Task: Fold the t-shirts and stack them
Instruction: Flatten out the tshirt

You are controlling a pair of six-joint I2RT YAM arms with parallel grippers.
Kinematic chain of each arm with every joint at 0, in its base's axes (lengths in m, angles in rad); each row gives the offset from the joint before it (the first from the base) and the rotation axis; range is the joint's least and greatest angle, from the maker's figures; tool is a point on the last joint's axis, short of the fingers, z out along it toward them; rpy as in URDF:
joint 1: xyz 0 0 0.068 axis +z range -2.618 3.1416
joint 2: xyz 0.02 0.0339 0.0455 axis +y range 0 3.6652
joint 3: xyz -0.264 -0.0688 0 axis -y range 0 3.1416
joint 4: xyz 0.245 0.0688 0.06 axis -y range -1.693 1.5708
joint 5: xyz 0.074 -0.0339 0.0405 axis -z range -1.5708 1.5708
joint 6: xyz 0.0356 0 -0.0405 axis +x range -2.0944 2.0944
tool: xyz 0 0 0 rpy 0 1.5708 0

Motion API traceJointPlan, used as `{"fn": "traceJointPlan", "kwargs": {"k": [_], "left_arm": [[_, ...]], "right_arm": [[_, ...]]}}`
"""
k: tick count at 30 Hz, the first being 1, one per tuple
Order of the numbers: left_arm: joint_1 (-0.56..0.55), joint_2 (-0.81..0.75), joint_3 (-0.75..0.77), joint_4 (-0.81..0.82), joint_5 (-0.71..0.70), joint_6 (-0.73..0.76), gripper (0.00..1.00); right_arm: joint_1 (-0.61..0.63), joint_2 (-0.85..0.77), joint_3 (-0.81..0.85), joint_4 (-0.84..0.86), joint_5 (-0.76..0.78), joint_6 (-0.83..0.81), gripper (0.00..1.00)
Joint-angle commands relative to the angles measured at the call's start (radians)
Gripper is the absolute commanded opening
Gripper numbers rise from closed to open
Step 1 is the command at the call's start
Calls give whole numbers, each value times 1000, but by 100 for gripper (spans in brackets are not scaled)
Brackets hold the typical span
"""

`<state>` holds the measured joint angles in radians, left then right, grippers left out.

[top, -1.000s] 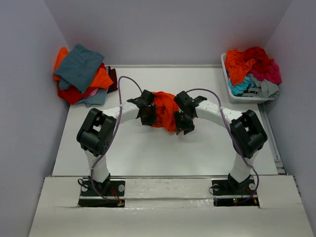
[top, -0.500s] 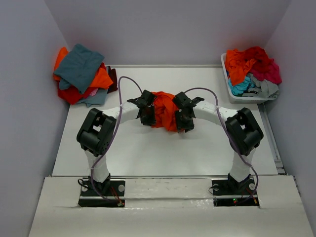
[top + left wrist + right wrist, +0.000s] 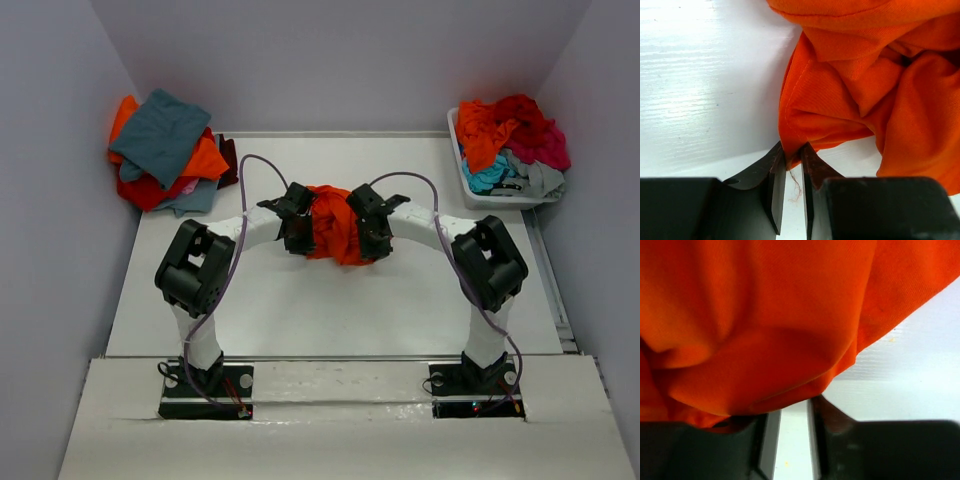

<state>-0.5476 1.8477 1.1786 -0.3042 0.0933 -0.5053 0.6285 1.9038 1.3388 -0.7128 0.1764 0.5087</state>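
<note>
Orange t-shirt (image 3: 337,225) bunched at the middle of the worktop (image 3: 300,300), left claw (image 3: 792,152) closed narrow on a hem corner, right claw (image 3: 792,410) narrow, its tips buried under cloth, grip there impossible to tell

The t-shirt (image 3: 335,225) at my black jaws is plain bright orange, with no print and matching orange stitching along its hem. The tabletop (image 3: 300,300) is white and my arms (image 3: 250,228) are white too. The far-left pile (image 3: 160,135) shows teal-grey over orange and red. The white bin (image 3: 497,201) holds shirts (image 3: 510,135) in orange, red, magenta, turquoise and grey.
</note>
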Motion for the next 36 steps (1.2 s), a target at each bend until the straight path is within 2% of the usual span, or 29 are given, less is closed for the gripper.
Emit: {"fn": "traceJointPlan", "kwargs": {"k": [1, 8, 10, 11, 14, 22, 29, 36], "left_arm": [[6, -67, 7, -18, -10, 14, 27], [6, -70, 4, -15, -12, 8, 21], [6, -71, 6, -16, -12, 7, 17], [6, -73, 7, -16, -15, 4, 10], [6, -74, 12, -19, -18, 4, 6], [6, -107, 50, -62, -84, 13, 5], [6, -169, 107, -110, -153, 22, 6], [6, -238, 231, -194, -251, 56, 6]], "right_arm": [[5, 21, 43, 44, 8, 1, 28], [5, 12, 46, 26, -9, 2, 15], [5, 0, 56, 13, -6, 1, 12], [5, -9, 63, 3, -5, 1, 12], [5, -18, 82, -16, -5, -1, 10], [5, -66, 163, -102, 9, -12, 7], [5, -121, 309, -203, 52, -30, 7], [5, -150, 503, -329, 142, -56, 7]]}}
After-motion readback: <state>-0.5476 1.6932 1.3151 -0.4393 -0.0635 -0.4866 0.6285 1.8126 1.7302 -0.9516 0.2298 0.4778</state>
